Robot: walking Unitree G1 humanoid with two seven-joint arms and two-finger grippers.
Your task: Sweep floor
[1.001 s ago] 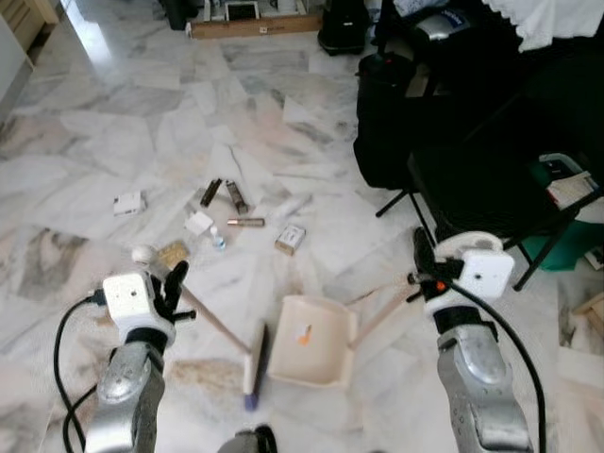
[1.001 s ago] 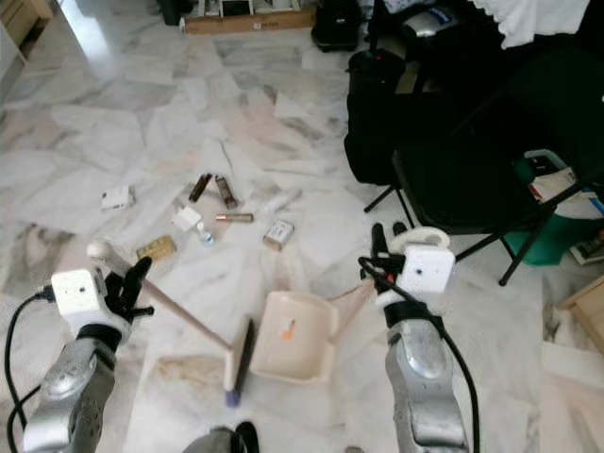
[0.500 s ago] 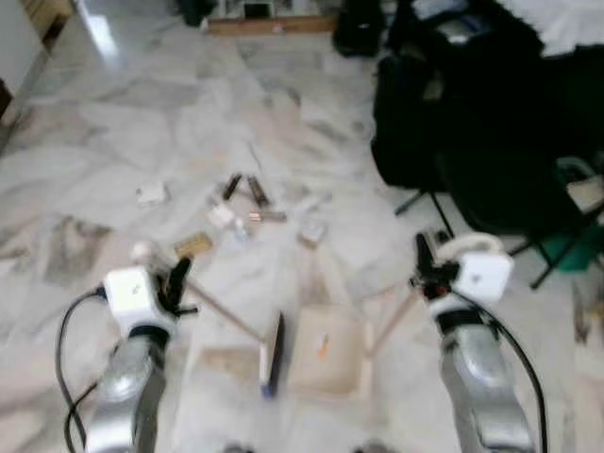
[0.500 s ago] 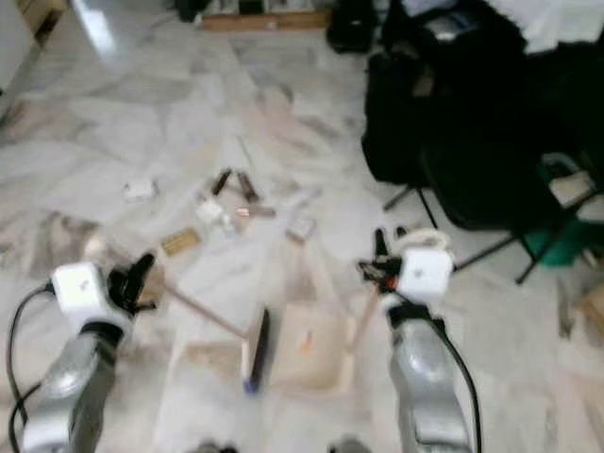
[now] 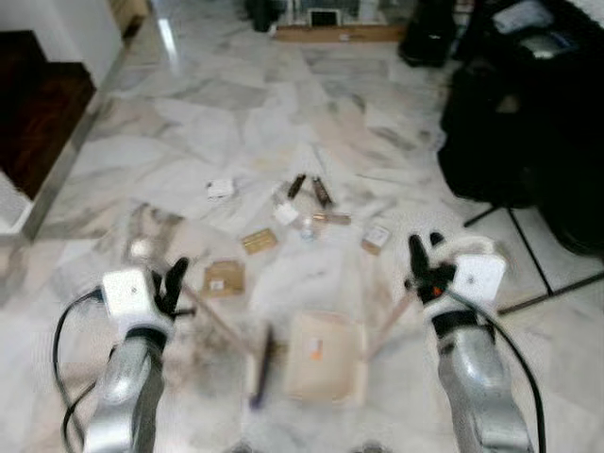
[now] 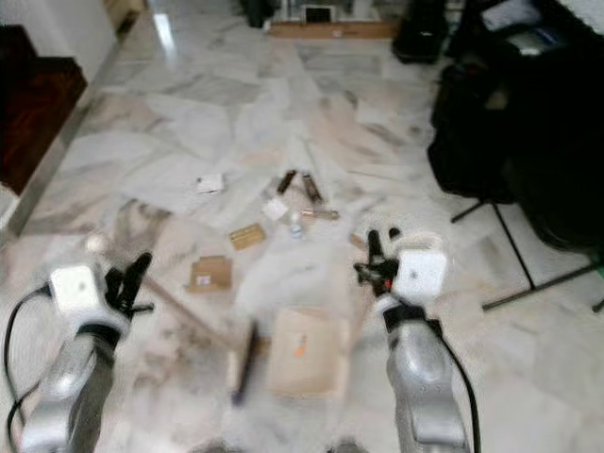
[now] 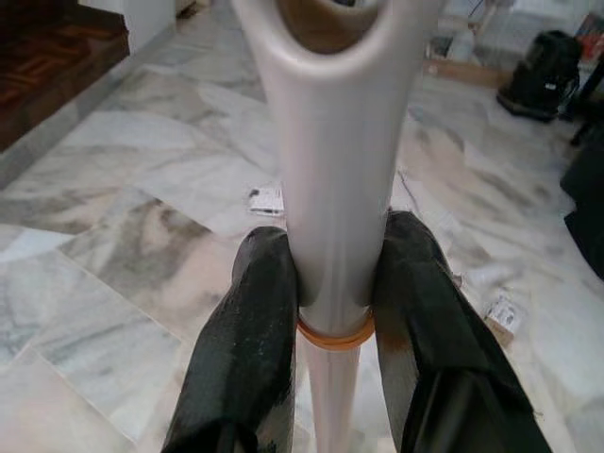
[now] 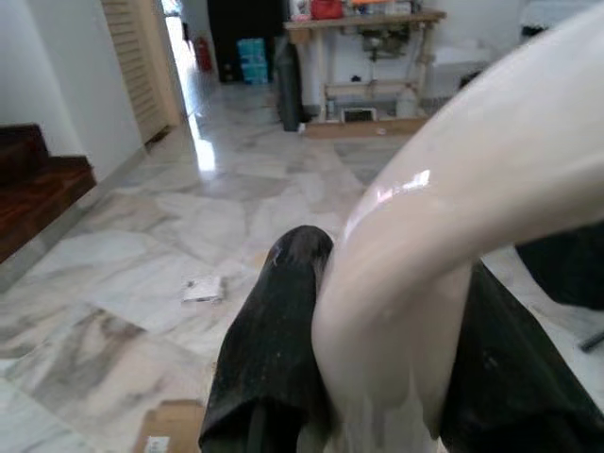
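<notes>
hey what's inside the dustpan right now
The cream dustpan, held by the right end effector, shows one small orange speck on its tray. The picture is blurred, so finer dust cannot be told. The litter lies on the floor ahead.

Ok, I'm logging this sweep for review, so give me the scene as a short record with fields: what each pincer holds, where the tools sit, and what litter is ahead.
left pincer: shut on broom handle
right pincer: shut on dustpan handle
broom head: on the marble floor, beside the dustpan
dustpan: on the floor between the arms
litter: cardboard piece, small boxes and tubes scattered ahead of the dustpan
image quality: head views blurred
</notes>
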